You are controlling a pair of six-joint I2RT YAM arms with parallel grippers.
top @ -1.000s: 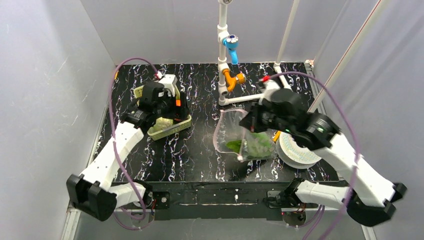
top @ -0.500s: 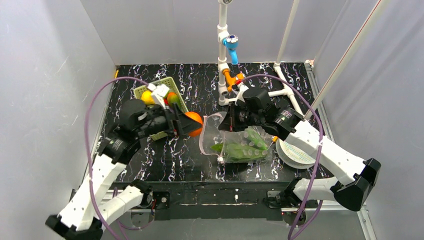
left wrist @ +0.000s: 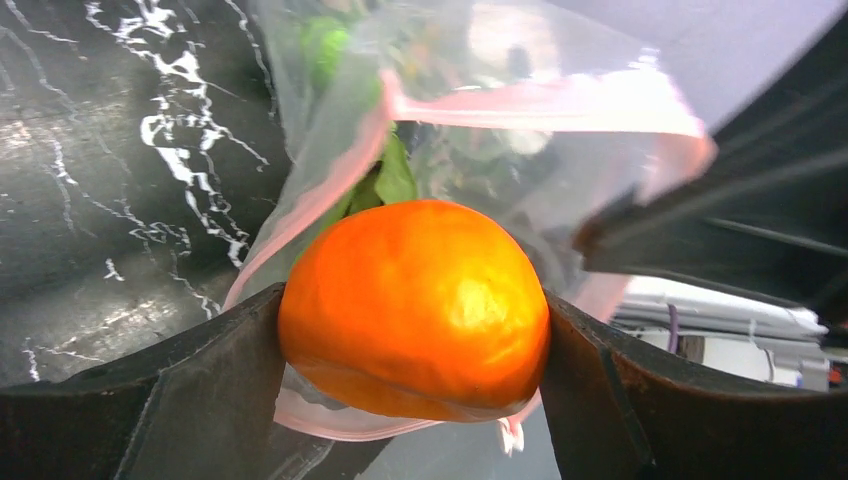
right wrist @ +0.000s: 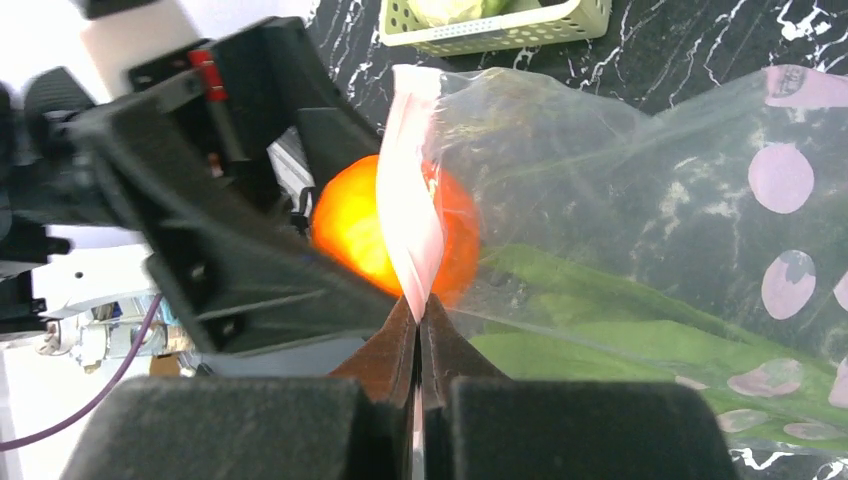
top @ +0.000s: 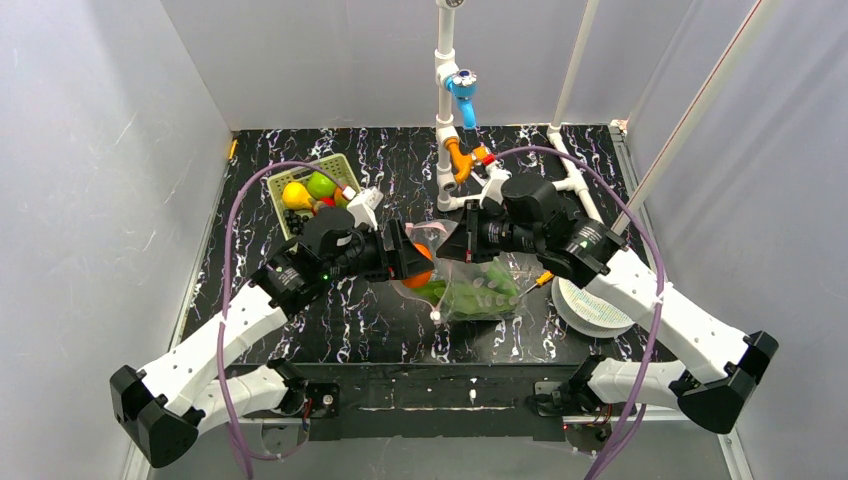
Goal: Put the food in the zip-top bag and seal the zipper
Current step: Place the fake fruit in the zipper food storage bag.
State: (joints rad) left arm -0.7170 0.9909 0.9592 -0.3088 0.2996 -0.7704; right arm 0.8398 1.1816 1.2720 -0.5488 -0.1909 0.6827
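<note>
Orange at zip-top bag mouth

Top view: orange mostly hidden behind left gripper; plate partly under right arm; zip-top bag contents blurred.

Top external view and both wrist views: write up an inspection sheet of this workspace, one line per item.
Surface: black marbled table with white veins.
Job's things: zip-top bag open at the mouth, leafy greens inside; orange at the mouth; more toy fruit in the light-green basket.
Clutter: white plate beside the bag.
Grippers: left gripper clamps the orange; right gripper pinches the zipper.
Cables: purple cables loop over both arms.
Surroundings: grey walls; white pipe frame with blue and orange fittings.
</note>
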